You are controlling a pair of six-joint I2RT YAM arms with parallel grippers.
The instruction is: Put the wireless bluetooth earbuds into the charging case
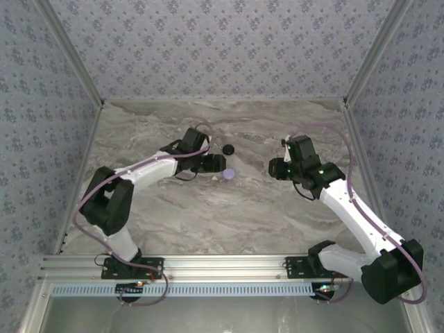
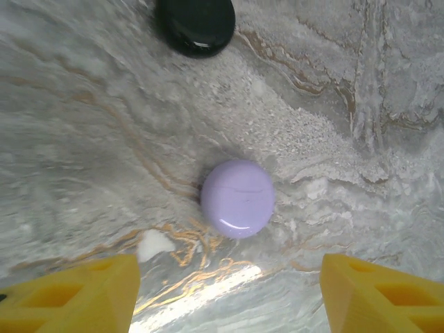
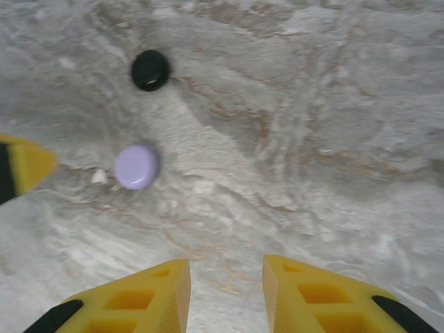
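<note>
Lilac charging case flat on the marble table, bare marble all round it, black case near it on the far-wall side, not touching, left gripper spread wide and empty just beside the lilac case, right gripper parted and empty, well apart from the lilac case on its other side, table edges distant

Grey marbled counter with tan veins, 3 patterned walls around it, metal rail along its near edge.

- Robot test cell, lab-like.
- Marble-patterned counter walled by patterned panels behind it and at both its sides.
- Aluminium rail along the counter's near edge, left arm and right arm bolted there.
</note>
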